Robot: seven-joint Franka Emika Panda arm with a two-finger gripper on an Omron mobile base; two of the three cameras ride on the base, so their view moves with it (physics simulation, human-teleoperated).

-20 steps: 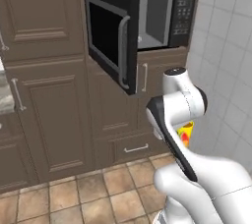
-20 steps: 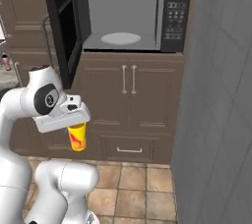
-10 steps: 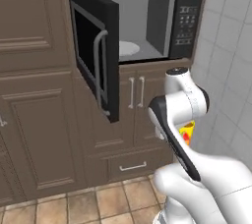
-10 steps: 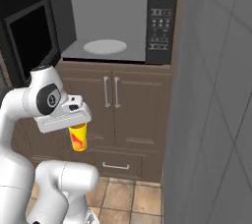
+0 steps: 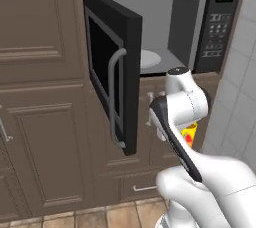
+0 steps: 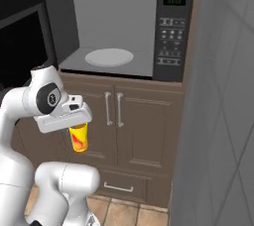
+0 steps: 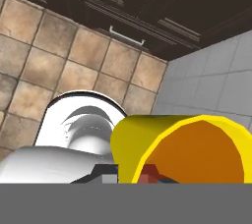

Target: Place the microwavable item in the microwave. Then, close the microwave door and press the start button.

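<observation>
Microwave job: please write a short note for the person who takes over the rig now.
Gripper: shut on the yellow cup, held below the hand, lower than the microwave opening, in front of the brown cabinet doors.
Microwave door: swung open to the left. Turntable plate has nothing on it.
Done: cup grasped and carried up to the microwave.
Left: lift the cup, set it inside on the plate, release, close the door, press start on the keypad panel.
</observation>
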